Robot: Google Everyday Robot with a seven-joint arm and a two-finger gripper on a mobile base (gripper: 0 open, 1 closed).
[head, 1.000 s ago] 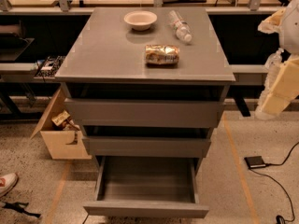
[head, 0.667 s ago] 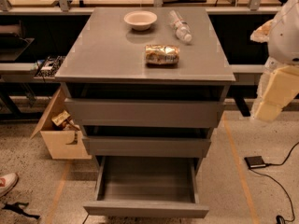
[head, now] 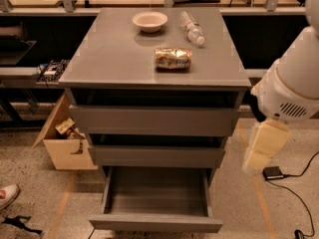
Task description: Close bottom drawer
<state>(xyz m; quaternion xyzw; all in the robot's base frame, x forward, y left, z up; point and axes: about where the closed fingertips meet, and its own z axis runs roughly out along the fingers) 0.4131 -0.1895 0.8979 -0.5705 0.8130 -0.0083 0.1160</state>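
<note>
Three grey drawers sit under one tabletop (head: 112,54). The bottom drawer (head: 155,223), lowest, stands pulled out with its interior bare, likely needing a push on its front. The gripper (head: 263,148) hangs right of it, apart, and its grip cannot be told. On top are one bowl (head: 149,20), one bottle (head: 192,27) and one packet (head: 172,58).

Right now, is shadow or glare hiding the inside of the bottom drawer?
Camera view: the bottom drawer is pulled out, its bare interior dim but readable; deep shadow fills the slot under the cabinet top, which shows only a soft sheen; the gripper hangs lit at the cabinet's right.
</note>
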